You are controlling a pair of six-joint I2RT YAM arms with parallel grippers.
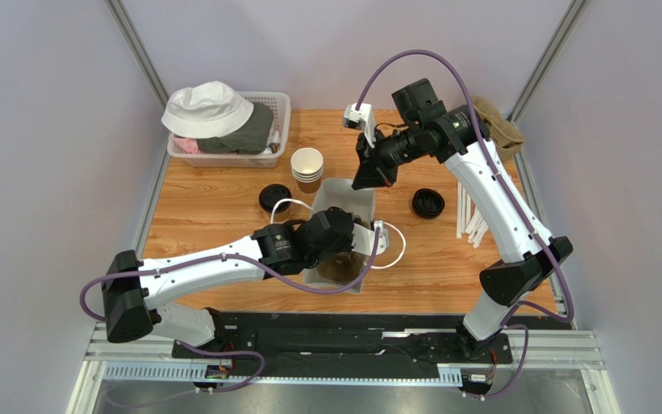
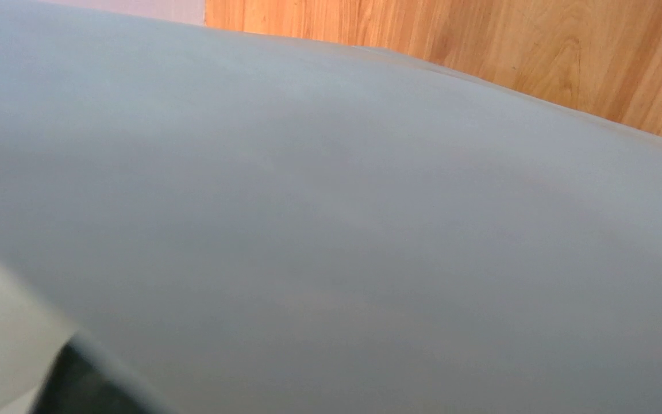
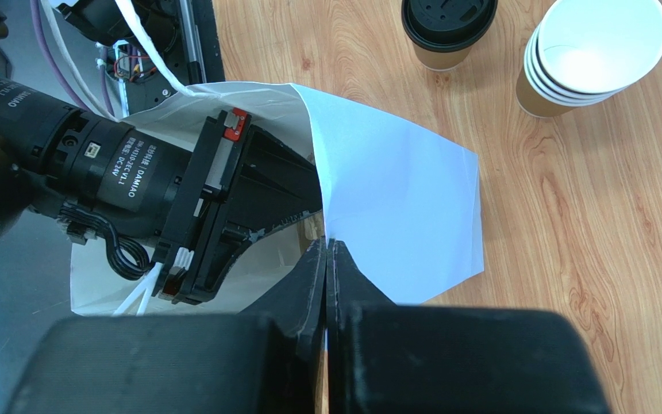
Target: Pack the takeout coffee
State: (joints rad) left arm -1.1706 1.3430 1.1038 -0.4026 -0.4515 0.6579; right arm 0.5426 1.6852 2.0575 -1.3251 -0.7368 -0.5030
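Note:
The takeout coffee (image 1: 274,198), a brown cup with a black lid, stands on the table left of the white paper bag (image 1: 347,200); it also shows in the right wrist view (image 3: 447,30). The bag lies at the middle of the table. My left gripper (image 1: 353,248) is inside the bag's mouth, its fingers (image 3: 278,168) closed. My right gripper (image 3: 327,246) is shut on the bag's (image 3: 403,207) upper edge. The left wrist view is filled by the bag's blurred wall (image 2: 326,241).
A stack of lidless paper cups (image 1: 307,164) stands behind the bag. A loose black lid (image 1: 428,203) and white straws (image 1: 468,220) lie to the right. A basket (image 1: 281,108) holding a white hat sits far left. A brown cloth (image 1: 498,125) lies far right.

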